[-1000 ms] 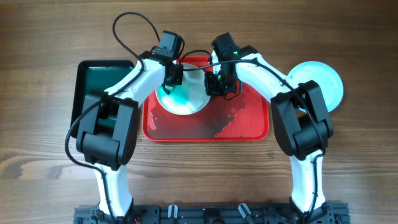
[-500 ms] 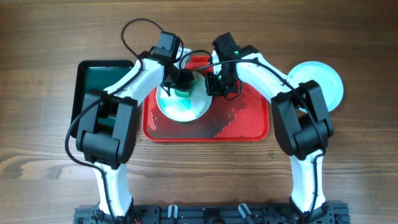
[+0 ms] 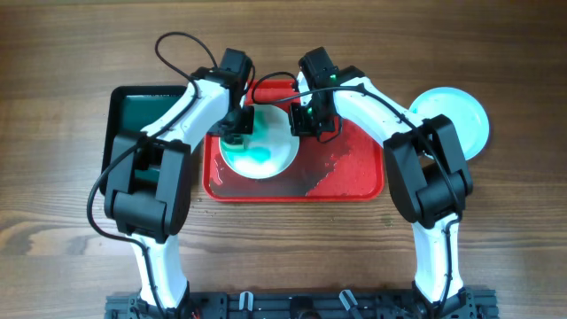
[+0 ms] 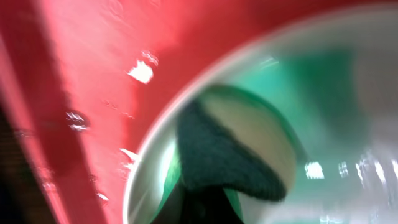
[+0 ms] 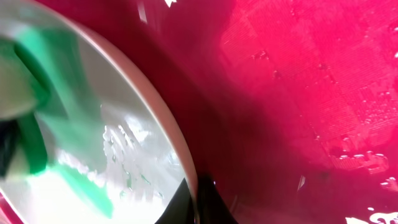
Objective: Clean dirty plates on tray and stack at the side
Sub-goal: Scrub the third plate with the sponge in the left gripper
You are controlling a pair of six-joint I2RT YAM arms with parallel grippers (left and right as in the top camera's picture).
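Note:
One white plate [image 3: 264, 151] with a green smear lies on the wet red tray [image 3: 345, 173], at its left half. My left gripper [image 3: 238, 129] is shut on a dark green sponge [image 4: 229, 155] and presses it on the plate's [image 4: 348, 93] left part. My right gripper [image 3: 306, 124] is shut on the plate's right rim; the rim [image 5: 186, 171] runs between its fingers [image 5: 199, 208]. Cleaned teal-rimmed plates [image 3: 454, 120] lie stacked on the table to the right of the tray. How many are in the stack is not clear.
A smaller dark green tray [image 3: 133, 115] sits against the red tray's left side, under my left arm. Water pools on the red tray's right half [image 5: 311, 93]. The wooden table [image 3: 292, 248] lies bare in front.
My left gripper swept the sponge to the right across the plate, then back to its left edge. The green smear has spread. My right gripper stayed on the rim.

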